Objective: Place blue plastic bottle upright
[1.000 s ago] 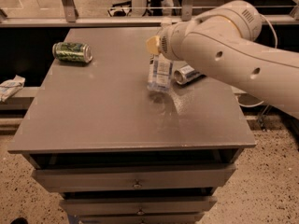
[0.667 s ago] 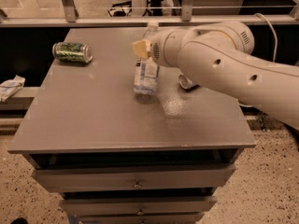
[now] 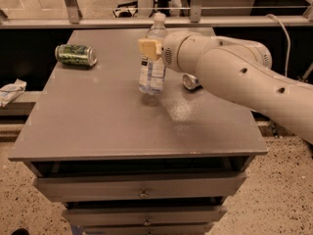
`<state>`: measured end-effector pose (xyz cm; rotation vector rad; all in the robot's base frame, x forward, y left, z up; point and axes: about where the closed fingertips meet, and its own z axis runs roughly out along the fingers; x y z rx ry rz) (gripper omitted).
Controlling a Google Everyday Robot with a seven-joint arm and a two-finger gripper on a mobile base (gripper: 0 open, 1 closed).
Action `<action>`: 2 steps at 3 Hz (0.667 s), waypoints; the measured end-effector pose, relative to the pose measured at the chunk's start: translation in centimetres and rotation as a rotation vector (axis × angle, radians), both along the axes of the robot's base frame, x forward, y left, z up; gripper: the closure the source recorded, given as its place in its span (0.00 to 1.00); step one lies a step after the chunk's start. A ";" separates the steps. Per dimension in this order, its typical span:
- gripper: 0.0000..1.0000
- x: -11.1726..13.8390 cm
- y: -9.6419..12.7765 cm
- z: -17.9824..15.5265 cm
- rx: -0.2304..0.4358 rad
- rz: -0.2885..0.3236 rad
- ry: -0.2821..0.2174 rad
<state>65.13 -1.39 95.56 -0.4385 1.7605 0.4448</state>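
Observation:
The blue plastic bottle [image 3: 152,58] is clear, with a white cap and a white-and-blue label. It stands nearly upright near the middle back of the grey table [image 3: 98,121], its base close to or on the surface. My gripper [image 3: 152,49] is at the bottle's upper body, reaching in from the right, with a yellowish fingertip pad [image 3: 146,48] against the bottle. The large white arm hides the far side of the gripper.
A green can [image 3: 76,54] lies on its side at the table's back left. A blue-and-silver metal can [image 3: 190,81] lies partly hidden behind the arm, right of the bottle. Drawers are below the tabletop. A crumpled white object [image 3: 11,91] lies off the table's left.
The arm has carried the bottle leftward and toward the back of the table. The bottle has gone from tilted to nearly upright. The green can has not moved.

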 end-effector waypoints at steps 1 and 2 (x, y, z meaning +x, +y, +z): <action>1.00 0.0 0.5 0.2 0.007 0.014 -0.002; 1.00 1.9 -2.5 0.4 0.036 0.014 -0.054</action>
